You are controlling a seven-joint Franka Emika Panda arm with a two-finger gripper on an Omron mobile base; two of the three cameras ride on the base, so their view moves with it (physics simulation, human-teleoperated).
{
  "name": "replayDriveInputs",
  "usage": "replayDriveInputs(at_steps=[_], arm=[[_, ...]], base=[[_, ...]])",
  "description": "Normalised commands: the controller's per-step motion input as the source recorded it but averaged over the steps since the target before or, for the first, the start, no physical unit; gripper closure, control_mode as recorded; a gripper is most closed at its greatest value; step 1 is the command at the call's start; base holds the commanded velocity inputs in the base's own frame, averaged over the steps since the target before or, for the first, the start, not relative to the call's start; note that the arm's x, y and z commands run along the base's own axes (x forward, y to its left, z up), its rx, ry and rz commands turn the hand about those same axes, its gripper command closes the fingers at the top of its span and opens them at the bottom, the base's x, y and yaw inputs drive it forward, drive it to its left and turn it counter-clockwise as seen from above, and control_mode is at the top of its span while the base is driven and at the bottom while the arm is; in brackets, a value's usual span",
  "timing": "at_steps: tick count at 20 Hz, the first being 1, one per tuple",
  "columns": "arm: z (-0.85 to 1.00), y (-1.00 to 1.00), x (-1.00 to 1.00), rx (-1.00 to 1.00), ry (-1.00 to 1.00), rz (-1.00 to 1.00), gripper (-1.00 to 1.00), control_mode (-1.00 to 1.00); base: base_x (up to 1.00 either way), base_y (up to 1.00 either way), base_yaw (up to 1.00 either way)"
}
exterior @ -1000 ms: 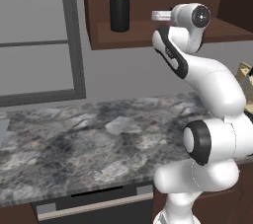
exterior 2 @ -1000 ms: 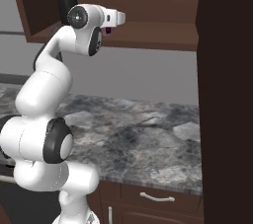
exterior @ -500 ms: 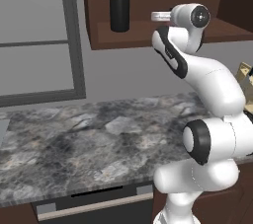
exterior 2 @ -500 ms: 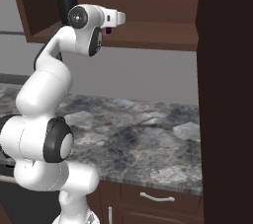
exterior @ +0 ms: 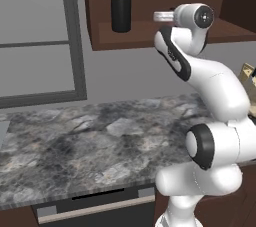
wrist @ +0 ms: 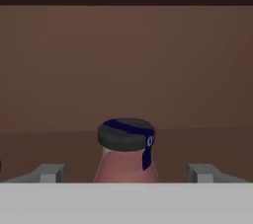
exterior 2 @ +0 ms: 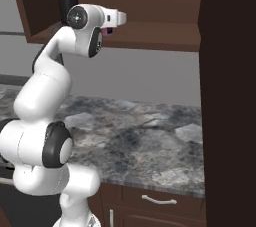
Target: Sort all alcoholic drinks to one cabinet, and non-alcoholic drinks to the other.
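Note:
In the hand view a small red bottle point(wrist: 126, 166) with a dark cap stands upright on the plank shelf of the dark brown wall cabinet point(exterior: 150, 33). My gripper point(wrist: 126, 173) is open, one fingertip on each side of the bottle and a gap between each and the glass. From the left base view, the wide black bottle point(exterior: 120, 10) with a blue lid stands on the same shelf, left of my hand. In the right base view that black bottle point(exterior 2: 66, 1) shows partly behind my arm, and my gripper point(exterior 2: 120, 18) reaches level into the cabinet point(exterior 2: 150, 36).
A grey marbled counter point(exterior: 75, 146) runs below the cabinet. A tall dark brown door point(exterior 2: 230, 96) stands at the right. There is a window point(exterior: 35, 36) at the left, and a drawer with a small handle point(exterior 2: 159, 201) sits under the counter.

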Motion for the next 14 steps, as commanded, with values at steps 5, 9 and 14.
replayDriveInputs(at_steps=[5, 9, 14], arm=[[0.12, 0.00, -0.70, 0.00, -0.02, 0.00, -1.00, -1.00], [0.19, 0.00, -1.00, 0.00, -0.06, 0.00, -1.00, -1.00], [0.24, 0.00, -1.00, 0.00, -0.03, 0.00, -1.00, -1.00]], base=[[0.00, 0.00, 0.00], [0.00, 0.00, 0.00], [0.00, 0.00, 0.00]])
